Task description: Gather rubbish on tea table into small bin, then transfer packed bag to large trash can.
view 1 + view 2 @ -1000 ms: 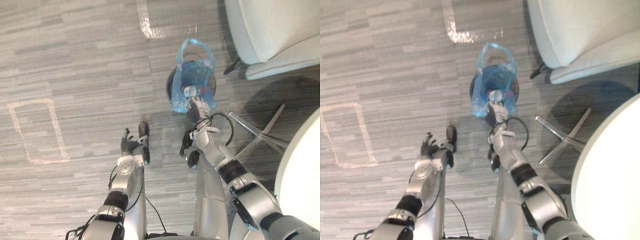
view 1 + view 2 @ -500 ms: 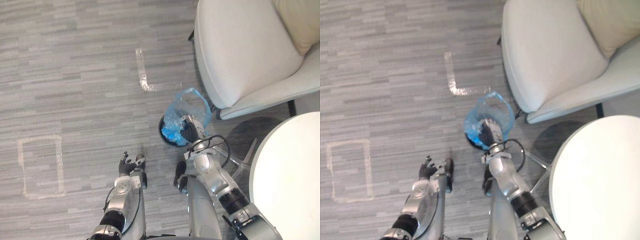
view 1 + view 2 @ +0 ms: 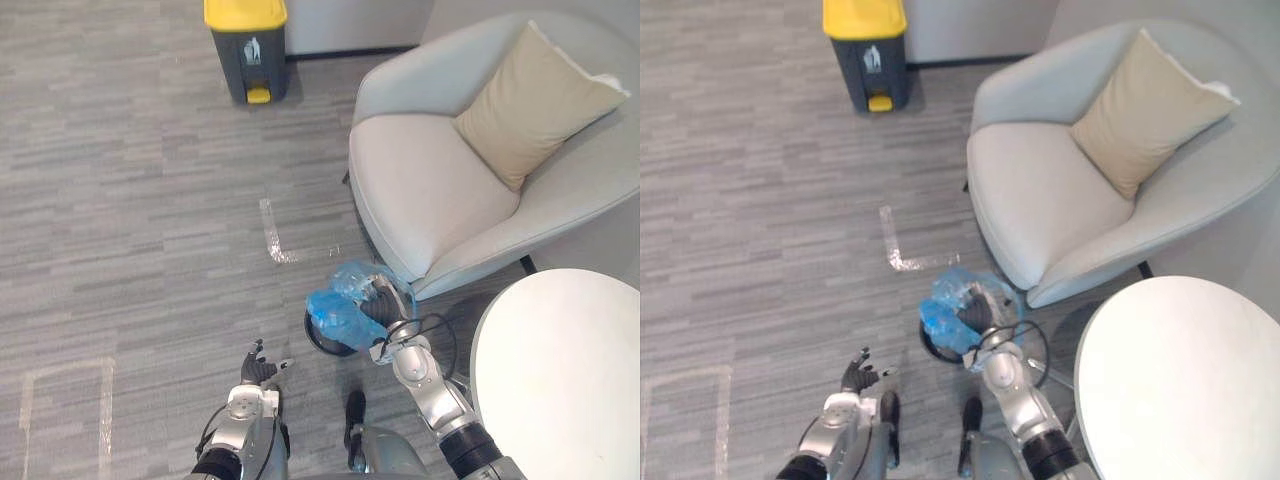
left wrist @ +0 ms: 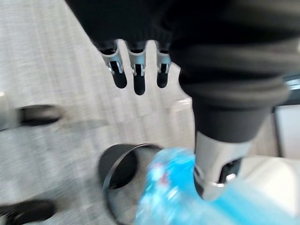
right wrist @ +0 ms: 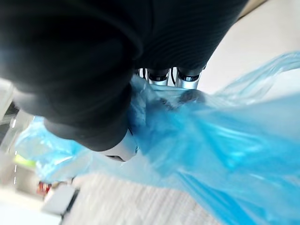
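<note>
Left eye view: one crinkled, translucent blue plastic bag (image 3: 340,320) is bunched in the right hand (image 3: 378,308), whose fingers curl round the film. The bag sits just over the rim of one small round black bin (image 3: 316,342). The left hand (image 3: 257,368) hangs apart from them, fingers straight and spread, holding nothing. One boxy grey can (image 3: 246,50) with a yellow lid stands well away. One pale curved chair (image 3: 420,200) carries one square tan cushion (image 3: 535,105). One smooth round white table (image 3: 560,370) is near. Two tape marks (image 3: 272,235) lie on striped grey carpet (image 3: 130,200).
</note>
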